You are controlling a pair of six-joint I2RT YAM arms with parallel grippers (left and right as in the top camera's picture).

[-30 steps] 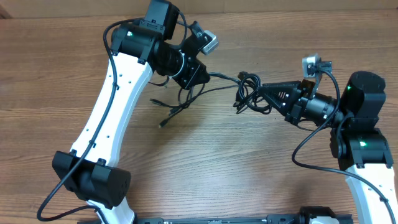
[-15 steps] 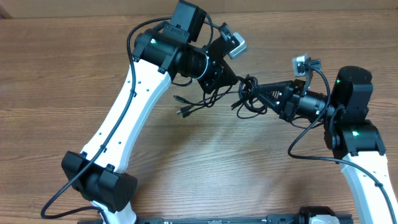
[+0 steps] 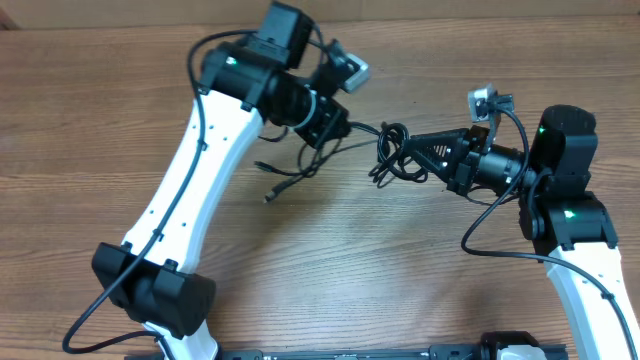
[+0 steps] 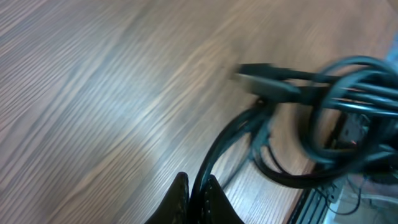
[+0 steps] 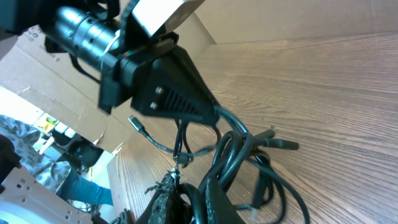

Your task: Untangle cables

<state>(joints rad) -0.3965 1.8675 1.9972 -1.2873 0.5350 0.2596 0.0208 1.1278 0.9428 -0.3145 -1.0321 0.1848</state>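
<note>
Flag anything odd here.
Only the expected mess: the cables bunch in a knotted clump between the left gripper and right gripper, both shut on strands; loose plug ends trail off separately.

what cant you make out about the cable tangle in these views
Left wrist: the cables are motion-blurred and cut off by the right edge beyond the left gripper.
Right wrist: overlapping loops hide which strand the right gripper pinches.
Overhead: the cords are too thin and overlapped to count; the left gripper's own body covers its grip point.
</note>
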